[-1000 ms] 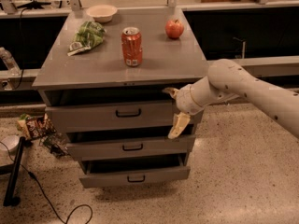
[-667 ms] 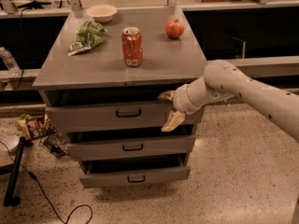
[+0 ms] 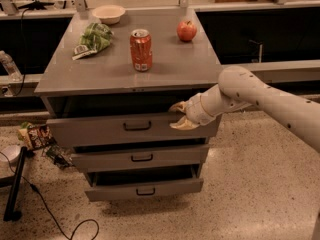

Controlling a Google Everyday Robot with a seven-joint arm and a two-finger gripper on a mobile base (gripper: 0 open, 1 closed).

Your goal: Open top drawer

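The top drawer (image 3: 100, 130) is the upper of three grey drawers in a metal cabinet, with a small black bar handle (image 3: 137, 127) at its centre. Its front stands a little out from the cabinet, with a dark gap above it. My gripper (image 3: 179, 115) is at the right end of that drawer front, at its top edge, to the right of the handle. Its fingers are partly closed: one fingertip (image 3: 176, 106) lies above the front's edge, the other (image 3: 181, 126) lies against the front. It grips the front's top edge.
On the cabinet top (image 3: 180, 66) stand a red soda can (image 3: 141, 50), a red apple (image 3: 186, 31), a green chip bag (image 3: 93, 39) and a white bowl (image 3: 109, 13). The two lower drawers (image 3: 141, 157) (image 3: 145, 189) stick out slightly. Cables (image 3: 45, 204) and snack bags (image 3: 35, 135) lie on the floor at left.
My gripper has moved left along the top drawer's front and its hanging finger has swung up, so both fingers now grip the front's top edge.
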